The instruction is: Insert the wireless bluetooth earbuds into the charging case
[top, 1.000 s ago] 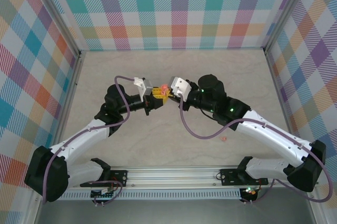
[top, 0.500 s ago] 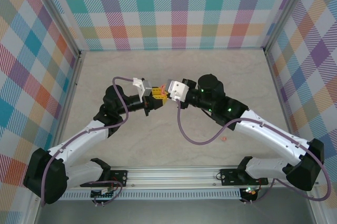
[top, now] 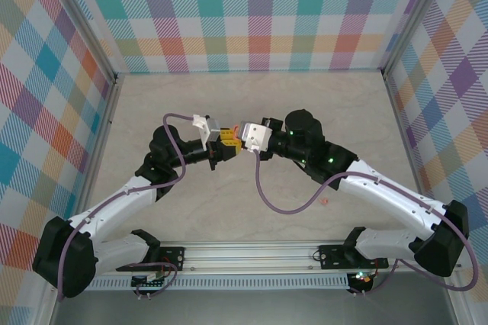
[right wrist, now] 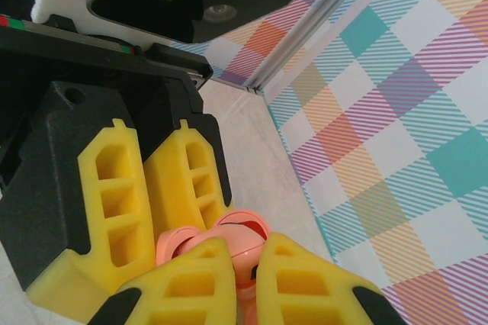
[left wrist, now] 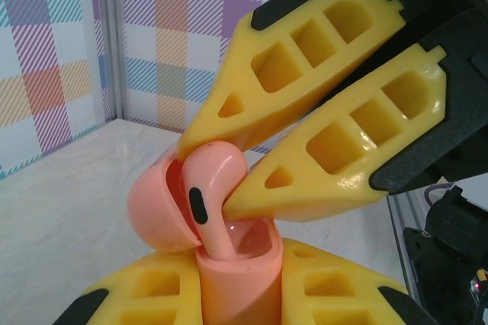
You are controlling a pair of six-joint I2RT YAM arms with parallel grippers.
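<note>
My left gripper (left wrist: 239,283) is shut on a salmon-orange charging case (left wrist: 236,294), held upright with its lid (left wrist: 156,214) open. From the upper right, my right gripper (left wrist: 215,177) is shut on a salmon-orange earbud (left wrist: 207,188), whose stem reaches down into the case's opening. In the right wrist view, the right gripper (right wrist: 244,258) pinches the earbud (right wrist: 238,244) just above the case lid (right wrist: 172,246), with the left gripper's fingers (right wrist: 187,180) beside it. Seen from above, both grippers (top: 226,142) (top: 242,136) meet above the table's middle. Another tiny salmon earbud (top: 323,202) lies on the table.
Plaid walls (top: 259,12) enclose the pale table (top: 252,96) on three sides. A purple cable (top: 282,199) loops from the right wrist over the table. The mounting rail (top: 252,252) runs along the near edge.
My right gripper has turned a little with the earbud at the case in the left gripper. The left arm has barely shifted.
</note>
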